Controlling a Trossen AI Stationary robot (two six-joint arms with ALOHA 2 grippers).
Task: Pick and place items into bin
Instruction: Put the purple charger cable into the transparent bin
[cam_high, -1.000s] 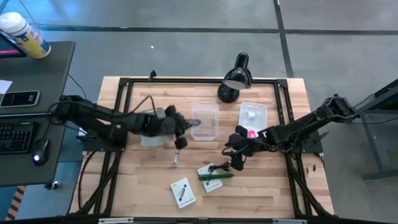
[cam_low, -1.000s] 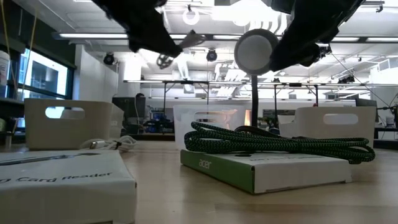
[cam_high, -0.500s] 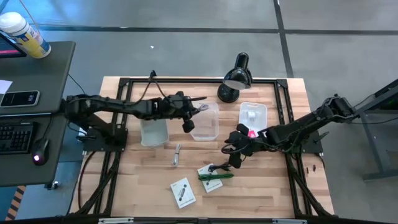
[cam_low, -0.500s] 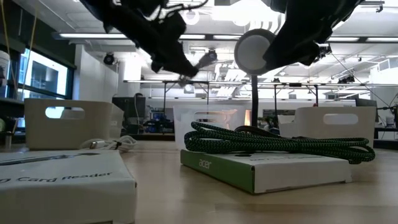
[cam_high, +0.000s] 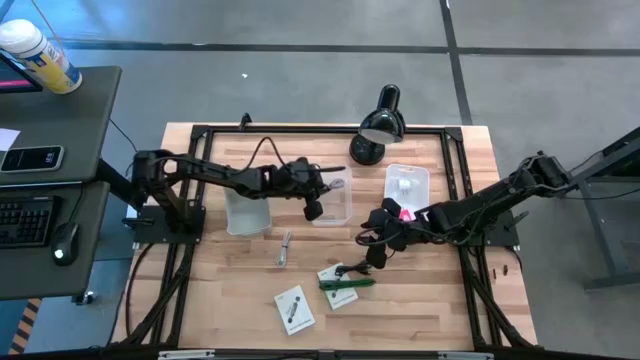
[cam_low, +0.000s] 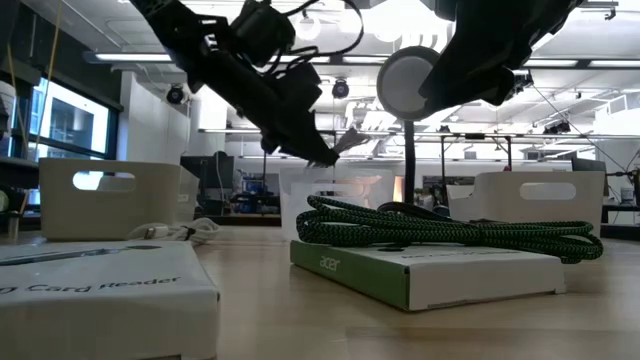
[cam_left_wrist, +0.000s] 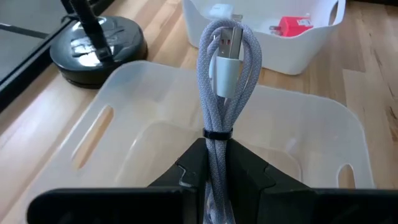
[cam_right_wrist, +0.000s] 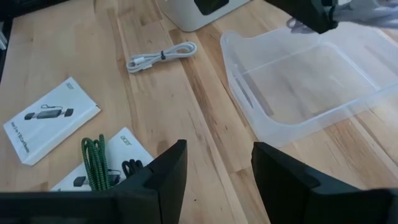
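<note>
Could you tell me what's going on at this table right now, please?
The left gripper holds a bundled grey USB cable above the clear plastic bin, apparently about to drop it in. The right gripper hangs open over the table near the green braided cable. Another grey cable lies on the table.

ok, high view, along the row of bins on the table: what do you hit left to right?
White bin → left end effector holding the bundled grey cable → clear bin → white bin with the pink piece.
</note>
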